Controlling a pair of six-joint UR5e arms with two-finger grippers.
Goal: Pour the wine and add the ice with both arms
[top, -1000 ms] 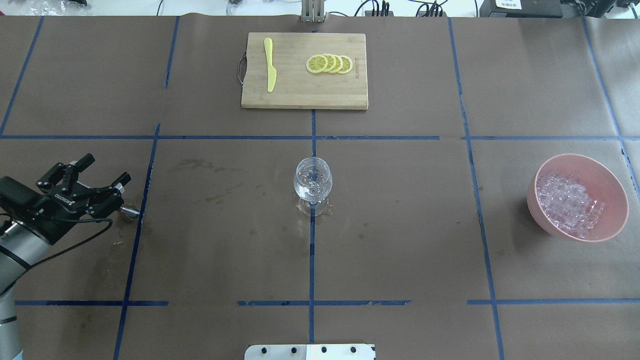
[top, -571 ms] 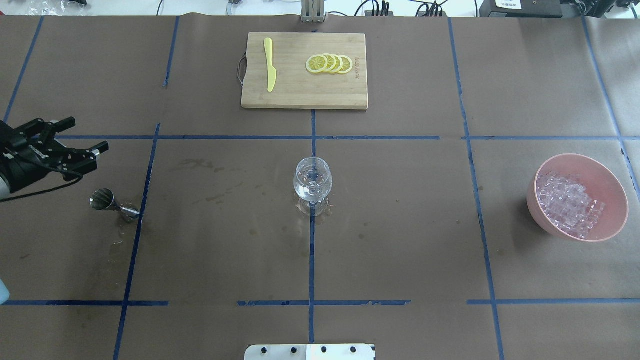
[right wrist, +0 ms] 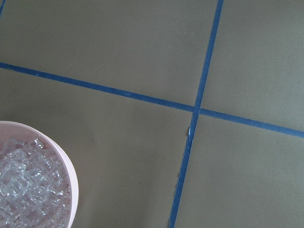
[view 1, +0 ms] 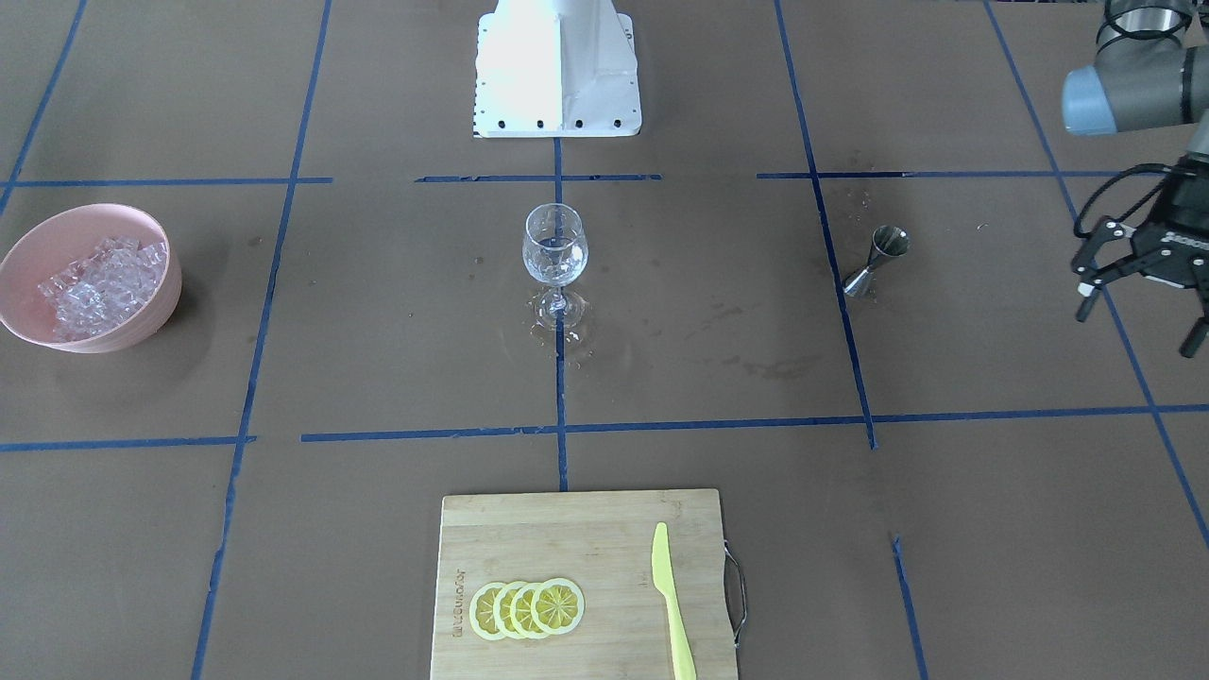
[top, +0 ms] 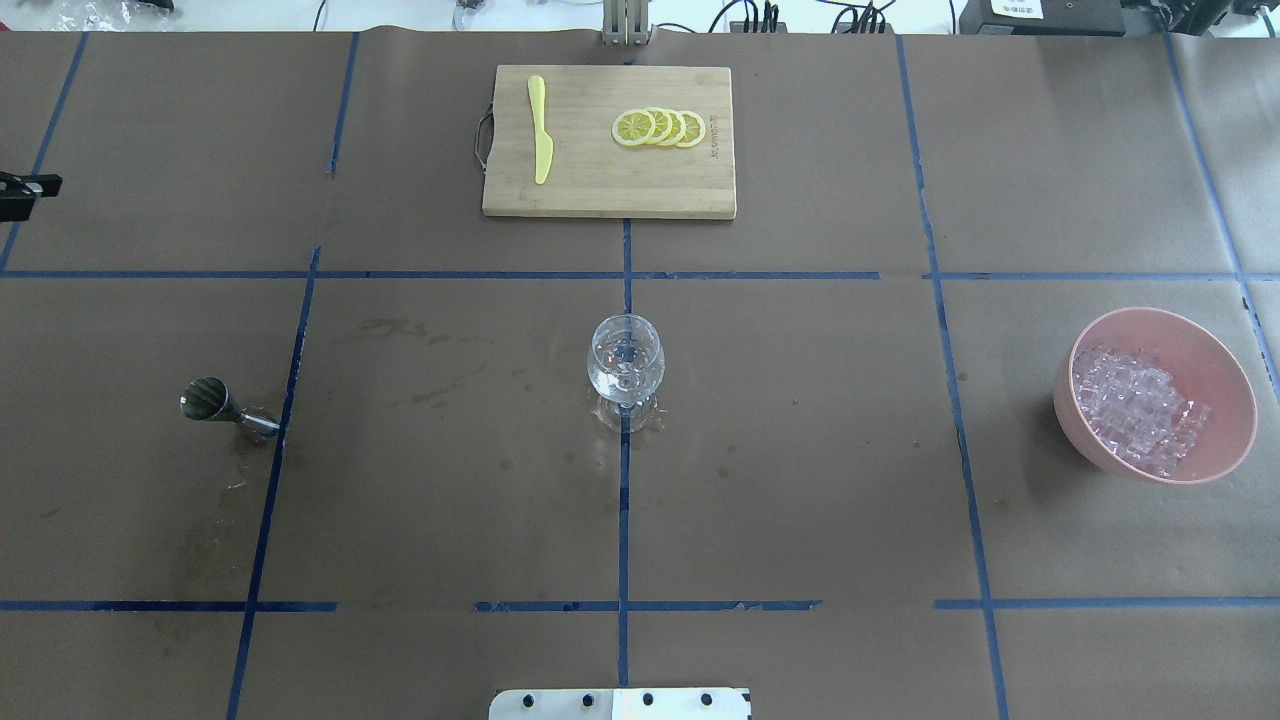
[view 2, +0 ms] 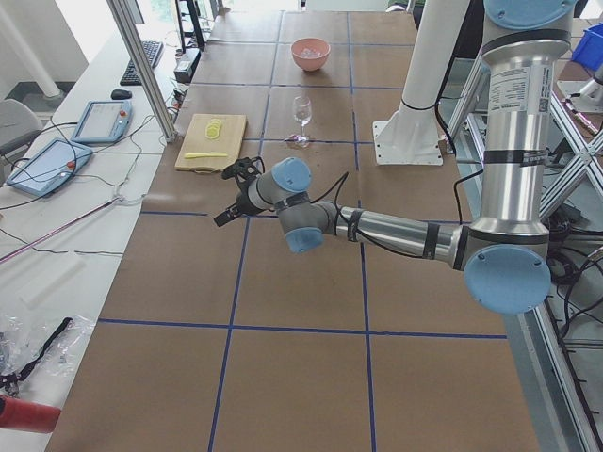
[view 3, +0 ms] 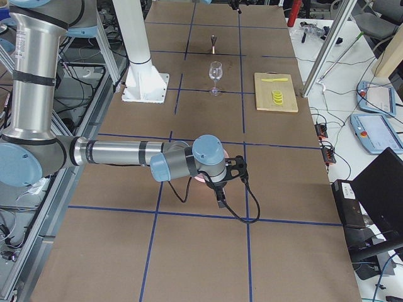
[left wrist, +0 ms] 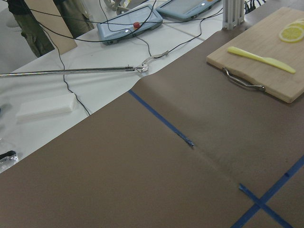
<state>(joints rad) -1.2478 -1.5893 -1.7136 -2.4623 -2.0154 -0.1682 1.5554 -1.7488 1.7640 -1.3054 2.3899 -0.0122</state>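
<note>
Left gripper (view 1: 1141,323) is backing off toward 10 o'clock, jaws apart; pouring's looking done, ice (top: 1140,410) is needing grabbing next. Jaws apart on right gripper (view 3: 232,182).

jigger (top: 228,411): shiny metal | board (top: 600,185): matt wood | bowl (top: 1236,400): smooth plastic | ice (top: 1140,405): glassy

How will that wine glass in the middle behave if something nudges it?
The wine glass likely tips easily: wide bowl on thin stem, small foot. Thin clear glass, so probably fragile. The wet paper around its foot might let it slide.
</note>
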